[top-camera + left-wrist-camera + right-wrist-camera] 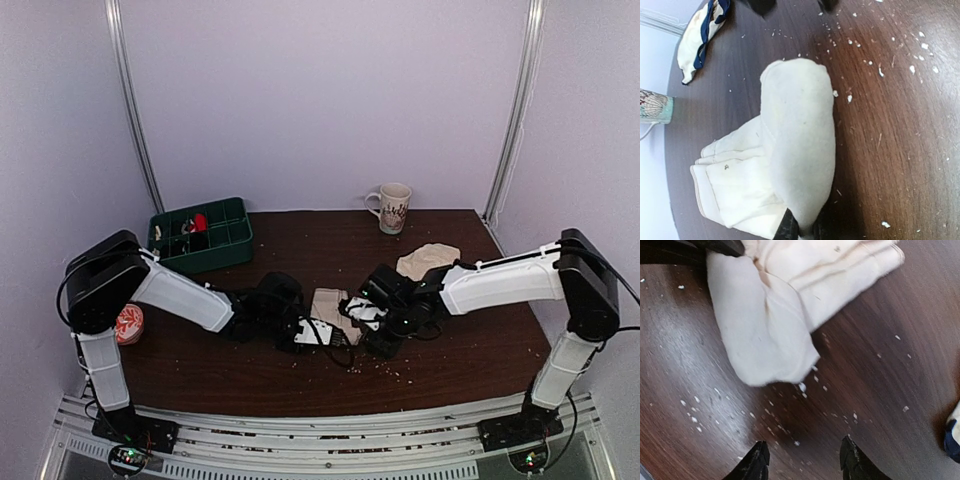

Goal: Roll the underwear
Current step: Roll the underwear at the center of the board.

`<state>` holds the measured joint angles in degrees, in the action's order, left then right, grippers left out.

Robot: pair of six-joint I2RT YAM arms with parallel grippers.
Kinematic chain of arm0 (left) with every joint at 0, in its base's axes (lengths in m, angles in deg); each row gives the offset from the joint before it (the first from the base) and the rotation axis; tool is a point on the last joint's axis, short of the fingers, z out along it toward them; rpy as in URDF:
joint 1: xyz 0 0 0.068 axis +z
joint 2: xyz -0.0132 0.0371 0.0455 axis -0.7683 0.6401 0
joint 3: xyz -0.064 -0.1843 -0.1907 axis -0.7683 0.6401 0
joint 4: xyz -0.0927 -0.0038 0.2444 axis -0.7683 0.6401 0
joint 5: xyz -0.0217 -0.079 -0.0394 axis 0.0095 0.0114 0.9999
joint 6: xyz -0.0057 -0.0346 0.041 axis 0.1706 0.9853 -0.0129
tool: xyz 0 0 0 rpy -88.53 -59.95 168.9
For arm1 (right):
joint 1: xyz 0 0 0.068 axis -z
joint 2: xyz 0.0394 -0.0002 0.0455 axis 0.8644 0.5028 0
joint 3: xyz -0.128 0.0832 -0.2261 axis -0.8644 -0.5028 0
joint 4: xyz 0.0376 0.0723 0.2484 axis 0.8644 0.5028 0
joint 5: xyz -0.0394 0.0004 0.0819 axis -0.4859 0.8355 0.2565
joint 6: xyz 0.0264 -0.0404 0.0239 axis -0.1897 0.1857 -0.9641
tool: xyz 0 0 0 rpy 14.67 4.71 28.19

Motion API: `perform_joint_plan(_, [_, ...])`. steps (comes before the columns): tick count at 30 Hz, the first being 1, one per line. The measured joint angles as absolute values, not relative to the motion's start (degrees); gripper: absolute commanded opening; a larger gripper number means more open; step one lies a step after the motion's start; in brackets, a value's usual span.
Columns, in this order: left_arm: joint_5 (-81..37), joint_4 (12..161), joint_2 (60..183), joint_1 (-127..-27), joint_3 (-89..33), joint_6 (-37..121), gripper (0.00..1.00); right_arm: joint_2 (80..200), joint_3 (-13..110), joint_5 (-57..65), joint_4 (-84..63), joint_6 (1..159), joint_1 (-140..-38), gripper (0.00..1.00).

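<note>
The cream underwear [795, 145] lies on the dark wood table [300, 380], partly folded, with one end rolled over into a thick fold. My left gripper [805, 227] is shut on the near end of that fold, and its black fingers [788, 226] pinch the cloth. From above, the underwear [328, 303] sits between the two grippers. My right gripper [805, 460] stands open just off the fold's far end [770, 325], above bare wood, with nothing between its fingers. In the top view the left gripper [316, 334] and right gripper [364, 320] are close together.
A second cream cloth with navy trim [428, 260] lies behind the right arm. A patterned mug [392, 207] stands at the back. A green compartment tray [200, 235] sits back left, and a red-and-white round thing [129, 323] at the left edge. White crumbs [695, 415] dot the wood.
</note>
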<state>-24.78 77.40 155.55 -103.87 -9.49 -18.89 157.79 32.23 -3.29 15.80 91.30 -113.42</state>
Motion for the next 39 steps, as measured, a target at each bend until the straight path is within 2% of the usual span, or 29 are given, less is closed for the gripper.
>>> perform_joint_plan(8, [-17.00, 91.43, 159.42, -100.68, -20.38, -14.39, 0.00, 143.45, 22.38, -16.54, 8.47, 89.72, -114.06, 0.53])
perform_joint_plan(15, [-4.41, 103.87, 164.01, -95.63, -29.69, -11.90, 0.00, 139.21, 19.34, -25.22, 0.32, 93.20, -122.12, 0.53])
perform_joint_plan(25, [8.53, 116.15, 171.16, -91.13, -40.18, -9.43, 0.00, 147.10, 18.97, -32.85, -6.19, 101.02, -130.71, 0.55])
perform_joint_plan(39, [15.78, 123.45, 175.82, -88.90, -46.12, -7.22, 0.00, 159.98, 23.75, -38.07, -14.43, 114.71, -131.80, 0.66])
